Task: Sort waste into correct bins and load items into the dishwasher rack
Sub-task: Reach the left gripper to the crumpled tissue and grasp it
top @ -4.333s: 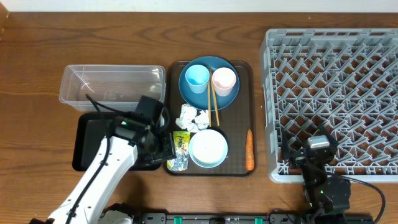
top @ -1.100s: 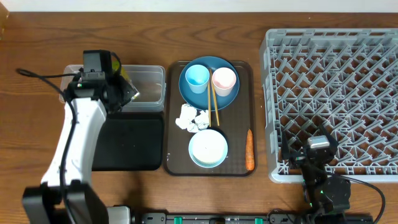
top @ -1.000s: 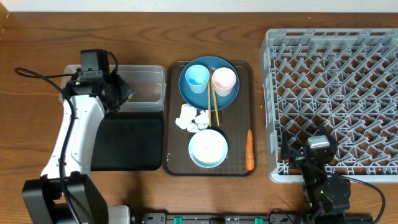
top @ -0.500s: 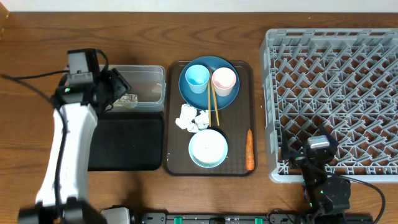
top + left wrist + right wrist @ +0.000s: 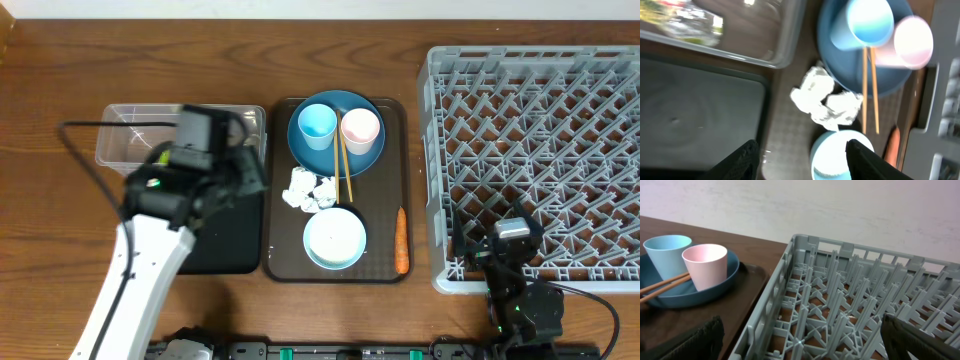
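The pair of wooden chopsticks [image 5: 343,165] is lying with its long axis running away from the robot. Its far ends are resting on the large round dark-blue plate [image 5: 340,100], between the light-blue cup [image 5: 317,124] and the pinkish-white cup [image 5: 360,130]. Its near ends are pointing toward the white bowl [image 5: 335,238].

The thin orange carrot [image 5: 401,240] is lying nearly parallel to them along the right edge of the dark brown serving tray [image 5: 385,275], beside the large square grey plastic dishwasher rack [image 5: 540,150]. Crumpled white paper napkins [image 5: 310,188] are sitting between plate and bowl, just left of the chopsticks. Both cups are standing upright.

A blurred yellow-green printed wrapper [image 5: 690,20] is lying inside the clear rectangular plastic tub [image 5: 125,140]. The shallow black rectangular tray [image 5: 235,245] is sitting directly in front of the tub.

The left end effector [image 5: 801,150] is hovering where black tray meets serving tray, fingers apart, holding nothing. The right end effector [image 5: 800,330] is gaping wide and empty by the rack's near left corner.

Everything is resting on a dark wood-grain desk [image 5: 60,80], and a pale wall [image 5: 790,205] is showing behind.
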Robot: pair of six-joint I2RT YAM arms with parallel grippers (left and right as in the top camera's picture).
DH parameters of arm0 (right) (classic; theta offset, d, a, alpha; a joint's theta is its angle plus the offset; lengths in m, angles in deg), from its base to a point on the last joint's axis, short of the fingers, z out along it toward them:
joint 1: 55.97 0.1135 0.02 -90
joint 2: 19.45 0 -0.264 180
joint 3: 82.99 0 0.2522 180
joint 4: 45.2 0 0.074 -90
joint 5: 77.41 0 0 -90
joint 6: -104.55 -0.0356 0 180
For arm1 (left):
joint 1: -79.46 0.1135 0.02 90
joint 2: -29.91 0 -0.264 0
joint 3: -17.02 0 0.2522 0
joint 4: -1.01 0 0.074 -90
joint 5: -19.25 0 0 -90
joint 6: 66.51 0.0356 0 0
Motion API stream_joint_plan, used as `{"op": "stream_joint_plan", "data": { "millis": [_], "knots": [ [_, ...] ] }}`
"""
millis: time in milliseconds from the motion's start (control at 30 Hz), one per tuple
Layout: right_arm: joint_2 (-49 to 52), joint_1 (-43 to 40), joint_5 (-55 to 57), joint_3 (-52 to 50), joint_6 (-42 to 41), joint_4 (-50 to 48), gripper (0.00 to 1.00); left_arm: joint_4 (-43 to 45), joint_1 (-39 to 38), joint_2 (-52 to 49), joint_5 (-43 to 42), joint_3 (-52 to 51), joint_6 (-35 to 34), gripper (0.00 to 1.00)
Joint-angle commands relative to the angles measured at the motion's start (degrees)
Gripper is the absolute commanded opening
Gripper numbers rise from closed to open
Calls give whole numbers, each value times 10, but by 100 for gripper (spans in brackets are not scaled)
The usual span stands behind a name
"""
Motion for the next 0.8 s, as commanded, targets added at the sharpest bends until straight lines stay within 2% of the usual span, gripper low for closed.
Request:
{"op": "stream_joint_plan", "data": {
  "millis": [0,167,367,767],
  "knots": [
    [0,4,0,-1,4,2,99,8,-43,-39,18,10,-1,58],
    [0,4,0,-1,4,2,99,27,-85,-112,58,10,-1,59],
    [0,4,0,-1,4,2,99,38,-90,-204,63,10,5,55],
    [0,4,0,-1,4,2,99,110,-91,-300,54,8,117,55]
  ]
}}
